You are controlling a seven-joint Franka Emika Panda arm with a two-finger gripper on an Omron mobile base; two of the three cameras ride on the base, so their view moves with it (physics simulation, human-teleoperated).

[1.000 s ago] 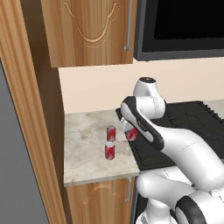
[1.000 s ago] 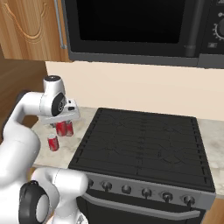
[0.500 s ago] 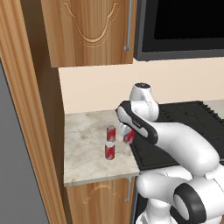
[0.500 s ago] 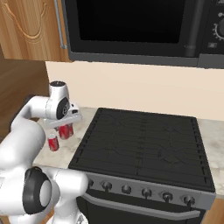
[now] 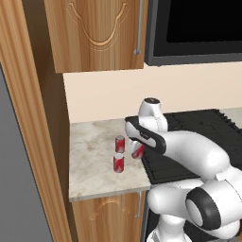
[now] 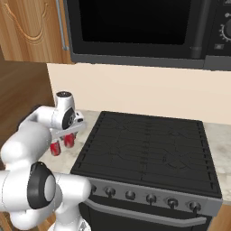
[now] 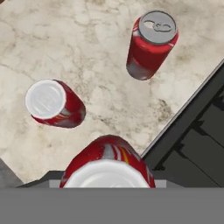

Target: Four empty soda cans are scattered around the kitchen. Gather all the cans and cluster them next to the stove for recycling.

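Vs. a sec ago: arm is swinging its wrist lower and closer to the counter (image 5: 94, 179), elbow link rising across the stove (image 6: 149, 149) corner; base cams aren't shifting, the two standing cans aren't moving.

Gripper (image 5: 138, 150) is clenched on a third soda can (image 5: 137, 151), holding it just above the counter strip beside the stove's left edge. In hand view that held can (image 7: 107, 166) is sitting right at the bottom, pale top toward the cam, red side w/ white-yellow marks showing.

Other cans: back can (image 5: 120, 143) and front can (image 5: 118, 163) are both standing upright on the marble counter, close together, apart from each other, just left of the held one. In hand view, can w/ pull-tab top (image 7: 151, 43) is sitting near the stove's dark edge, not touching it; can w/ plain pale end (image 7: 54, 104) is further from that edge. In right base view, two red cans (image 6: 56, 147) (image 6: 69, 140) are peeking out under the wrist, left of the cooktop.

Edges/room: counter is narrow — wood cabinet wall (image 5: 28, 118) on the left, stove rim on the right, front lip close to the front can. Bare marble is lying left of the cans and toward the back wall. Gap betw. held can and the standing pair is small.

Arm pose: forearm is reaching fwd-left from the base, wrist bent down, hand pointing at the counter near the stove corner.
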